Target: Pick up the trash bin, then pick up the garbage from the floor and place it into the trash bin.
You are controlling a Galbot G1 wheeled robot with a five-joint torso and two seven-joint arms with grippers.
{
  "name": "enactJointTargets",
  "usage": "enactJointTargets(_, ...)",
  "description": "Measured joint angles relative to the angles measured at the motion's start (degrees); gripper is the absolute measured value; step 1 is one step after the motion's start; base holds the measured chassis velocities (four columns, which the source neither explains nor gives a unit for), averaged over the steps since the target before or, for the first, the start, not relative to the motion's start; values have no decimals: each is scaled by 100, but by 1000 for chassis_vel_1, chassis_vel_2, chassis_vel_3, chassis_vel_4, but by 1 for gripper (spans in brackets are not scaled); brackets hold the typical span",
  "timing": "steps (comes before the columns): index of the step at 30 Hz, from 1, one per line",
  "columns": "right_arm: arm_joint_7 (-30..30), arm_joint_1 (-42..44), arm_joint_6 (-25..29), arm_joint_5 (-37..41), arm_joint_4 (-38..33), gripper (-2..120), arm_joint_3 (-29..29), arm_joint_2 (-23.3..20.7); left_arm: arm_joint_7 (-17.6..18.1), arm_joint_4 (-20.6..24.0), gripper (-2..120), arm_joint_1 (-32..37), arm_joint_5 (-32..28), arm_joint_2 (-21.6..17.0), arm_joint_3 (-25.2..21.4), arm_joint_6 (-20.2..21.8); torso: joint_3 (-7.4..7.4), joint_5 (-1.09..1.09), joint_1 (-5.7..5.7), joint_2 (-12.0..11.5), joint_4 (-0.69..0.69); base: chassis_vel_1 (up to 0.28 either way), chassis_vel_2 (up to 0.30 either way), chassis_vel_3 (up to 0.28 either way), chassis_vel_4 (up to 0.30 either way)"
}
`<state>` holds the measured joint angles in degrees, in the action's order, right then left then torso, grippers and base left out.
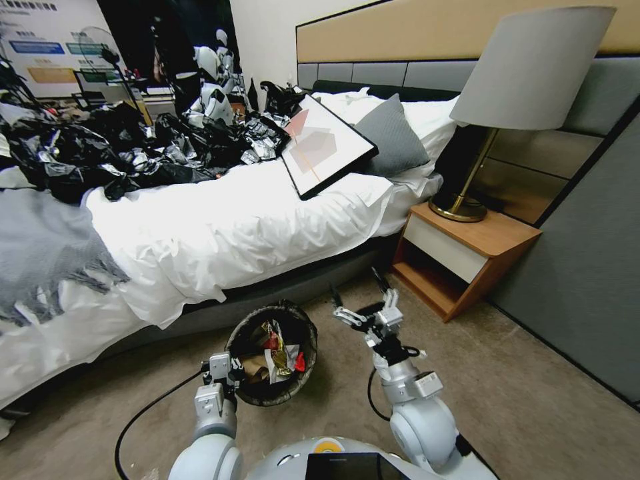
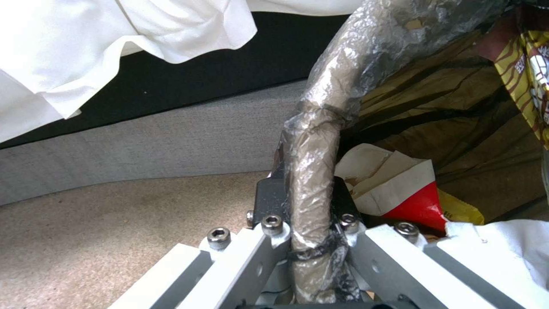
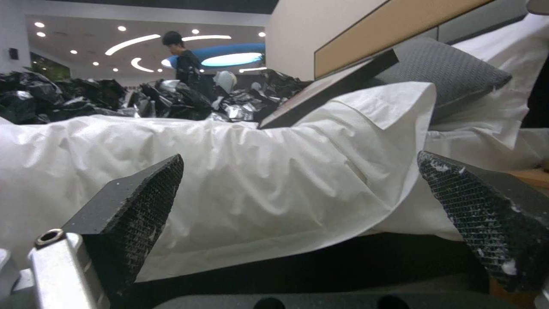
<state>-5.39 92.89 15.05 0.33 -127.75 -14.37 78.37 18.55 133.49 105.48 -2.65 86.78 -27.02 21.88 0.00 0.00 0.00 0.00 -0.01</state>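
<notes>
Left gripper [image 2: 309, 223] clamps the trash bin [image 1: 267, 393] rim (garbage [image 1: 279, 352] inside); right gripper [image 1: 363, 307] fingers spread, empty; next, locate remaining floor litter.

We see crinkled, glossy plastic film stretched over the rim of the trash bin [image 2: 320, 141], which the left pincer [image 2: 309, 240] clamps between bare matt metal links with shiny bolt heads. Inside lies garbage [image 2: 400, 189]: creased paper and shiny foil packets. The right pincer [image 3: 297, 214] shows black, rough, cross-hatched rubber pads [image 3: 143, 201], flecked with white. Behind it, the bed [image 1: 220, 227] wears smooth, wrinkled white cloth; the carpet [image 1: 547, 413] looks matt and nubbly; the nightstand [image 1: 467, 253] is smooth wood; the lamp [image 1: 467, 200] has a polished brass stem.
</notes>
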Motion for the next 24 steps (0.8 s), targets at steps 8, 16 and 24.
enactJointTargets(8,-40,3,30,6,111,100,-123,44,-12,-7,0,8,-88,2,-2,-100,0,0,0,0,0,0,0,0,0)
enactJointTargets(16,-45,-28,40,52,134,100,-204,-10,14,10,0,2,-121,-3,18,-87,0,0,0,0,0,0,0,0,0)
enactJointTargets(24,-45,-75,19,74,135,100,-176,9,20,68,0,-5,-107,-13,40,-65,0,0,0,0,-1,0,0,0,0)
